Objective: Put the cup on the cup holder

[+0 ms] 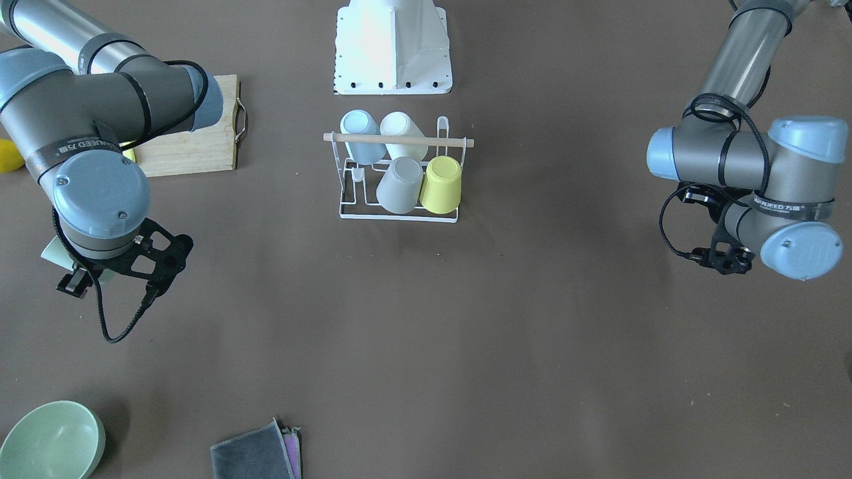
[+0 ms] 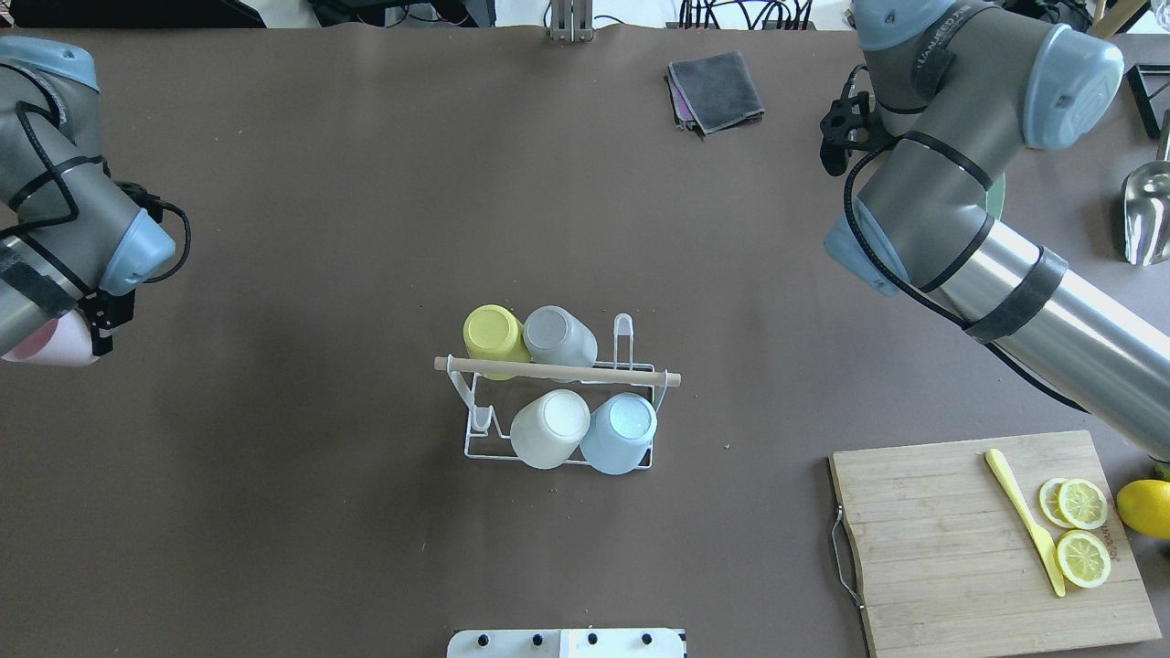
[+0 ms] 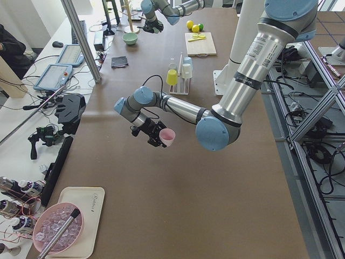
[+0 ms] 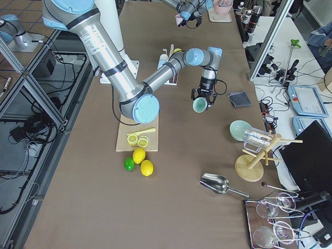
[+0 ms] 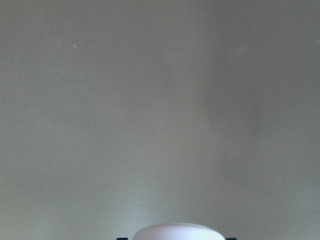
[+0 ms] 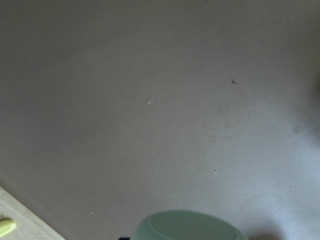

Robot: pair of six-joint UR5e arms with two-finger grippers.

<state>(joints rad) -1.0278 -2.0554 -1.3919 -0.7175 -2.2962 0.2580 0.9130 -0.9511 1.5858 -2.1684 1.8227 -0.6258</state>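
Far left: left pincer (image 3: 159, 136) pinching a pink cup (image 3: 167, 136), held on its side above the brown tabletop (image 2: 366, 183), well apart from the rack. Left wrist view only catches the cup's pale rim at the bottom edge, bare tabletop beyond it. Centre: white wire cup holder (image 2: 631, 376) standing upright, wooden rod across the top. Four cups sit on it upside down, tilted on the prongs: yellow cup (image 2: 494, 332) and grey cup (image 2: 556, 334) touching in the far row, white cup (image 2: 551, 426) and light blue cup (image 2: 622, 431) touching in the row nearest the robot. One bare prong shows at the left end of the near row, a bare wire loop at the right end of the far row. Folded grey cloth (image 2: 717, 87) lies at the far edge, right of centre. Right: right pincer (image 4: 201, 101) pinching a green cup (image 4: 199, 105), also above the tabletop and well apart from the holder; the right wrist view shows its rim at the bottom. Far right, near the robot: wooden cutting board (image 2: 960, 530) carrying a yellow knife (image 2: 1024, 521) and lemon slices (image 2: 1083, 530), whole lemon (image 2: 1144, 507) just beside the board's right edge.
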